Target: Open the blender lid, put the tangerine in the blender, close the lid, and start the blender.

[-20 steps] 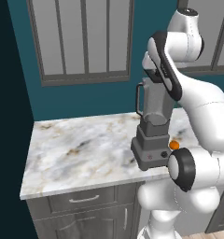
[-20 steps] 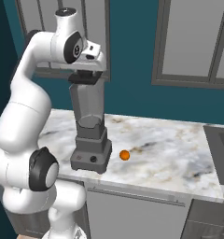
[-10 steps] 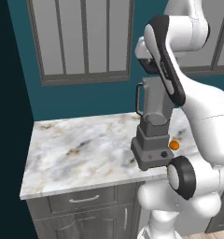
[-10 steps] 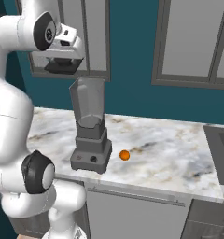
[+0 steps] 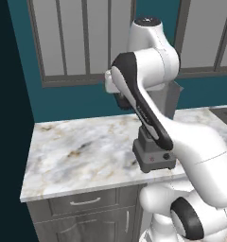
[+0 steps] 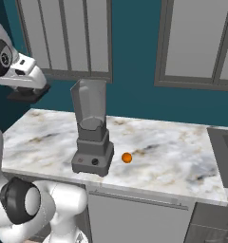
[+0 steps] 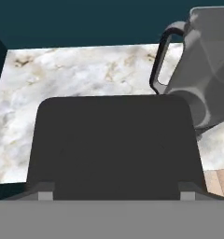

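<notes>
- Left base view: the arm crosses in front of the blender (image 5: 153, 153), whose base sits on the marble surface (image 5: 77, 151). One blender counted here. The pitcher is mostly hidden behind the arm, so the lid's state cannot be judged from this side.
- Right base view: the pitcher stands open-topped. The tool (image 6: 28, 95) hangs well left of it, above the surface, grasping the lid (image 6: 29, 93). One tangerine (image 6: 127, 157) lies just beside the base. The step in hand looks like lid removal, done bar the set-down.
- Hand view: one black lid (image 7: 115, 147) sits clamped between the fingertips, the pitcher off to the right. Next move: lower the lid onto bare surface, release, then go for the tangerine.
</notes>
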Controlling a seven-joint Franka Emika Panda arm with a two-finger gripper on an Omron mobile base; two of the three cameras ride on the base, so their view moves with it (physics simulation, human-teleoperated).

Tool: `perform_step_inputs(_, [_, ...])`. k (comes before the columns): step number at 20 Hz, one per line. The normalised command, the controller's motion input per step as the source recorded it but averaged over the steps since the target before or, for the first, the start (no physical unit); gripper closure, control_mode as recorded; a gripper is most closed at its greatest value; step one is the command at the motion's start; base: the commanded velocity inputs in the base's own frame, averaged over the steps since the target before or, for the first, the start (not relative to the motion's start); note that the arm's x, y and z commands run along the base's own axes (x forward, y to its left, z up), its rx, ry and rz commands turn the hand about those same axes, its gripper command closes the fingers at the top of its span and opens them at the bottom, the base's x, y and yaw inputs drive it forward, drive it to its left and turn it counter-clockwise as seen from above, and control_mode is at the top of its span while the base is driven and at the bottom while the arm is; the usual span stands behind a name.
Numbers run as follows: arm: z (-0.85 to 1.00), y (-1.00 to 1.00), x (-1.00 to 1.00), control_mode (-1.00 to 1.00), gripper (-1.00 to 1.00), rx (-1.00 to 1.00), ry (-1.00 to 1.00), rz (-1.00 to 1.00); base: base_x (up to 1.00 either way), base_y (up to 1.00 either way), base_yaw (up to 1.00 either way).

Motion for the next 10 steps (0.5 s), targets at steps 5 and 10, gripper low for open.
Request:
perform_step_inputs(5, [-1.00, 0.99, -0.09, -1.00, 1.00, 0.00, 0.17, -0.05, 0.00, 0.00, 0.00])
perform_step_inputs(10, [-1.00, 0.73, 0.25, -1.00, 1.00, 0.00, 0.20, -0.05, 0.00, 0.00, 0.00])
